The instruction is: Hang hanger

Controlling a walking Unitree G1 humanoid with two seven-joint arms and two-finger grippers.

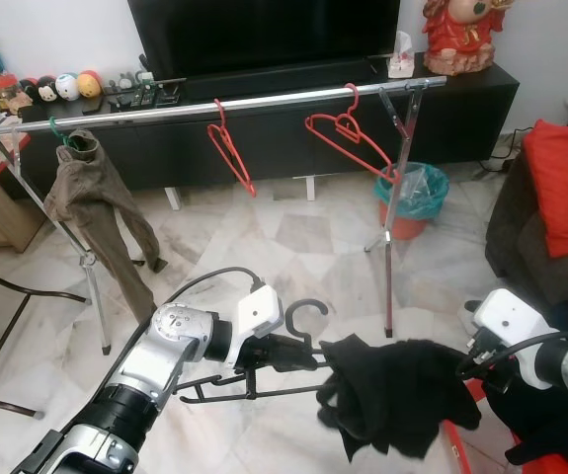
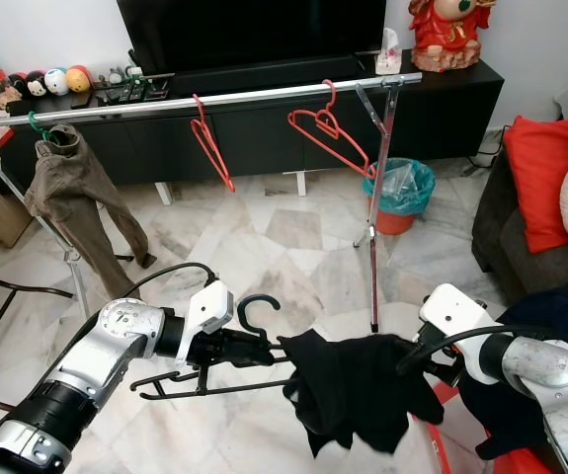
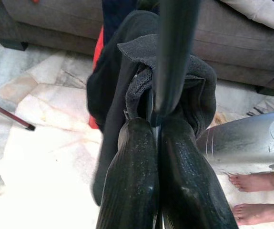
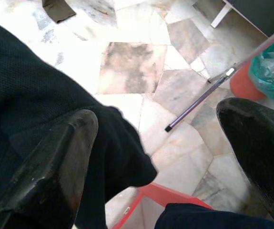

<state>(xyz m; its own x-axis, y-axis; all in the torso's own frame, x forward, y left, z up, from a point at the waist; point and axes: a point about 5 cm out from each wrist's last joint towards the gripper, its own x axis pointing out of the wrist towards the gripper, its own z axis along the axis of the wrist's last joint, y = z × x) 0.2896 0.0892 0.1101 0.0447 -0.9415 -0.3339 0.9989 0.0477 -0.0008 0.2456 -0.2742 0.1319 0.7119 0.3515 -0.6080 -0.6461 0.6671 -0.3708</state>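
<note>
Across the far side runs the silver clothes rail (image 1: 214, 107), carrying brown trousers (image 1: 96, 202) and two red hangers (image 1: 348, 138), so that is likely where the load belongs. Nearer, the black garment (image 1: 397, 395) droops over one end of the black hanger (image 1: 264, 380), held low and level. Left gripper (image 3: 158, 129), arm reaching right, is clamped on the hanger's bar. Right gripper (image 4: 170, 138), fingers apart, sits beside the cloth.

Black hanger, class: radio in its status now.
Left gripper shut on black hanger. Right gripper open beside black garment. Rail ahead, unobstructed.
</note>
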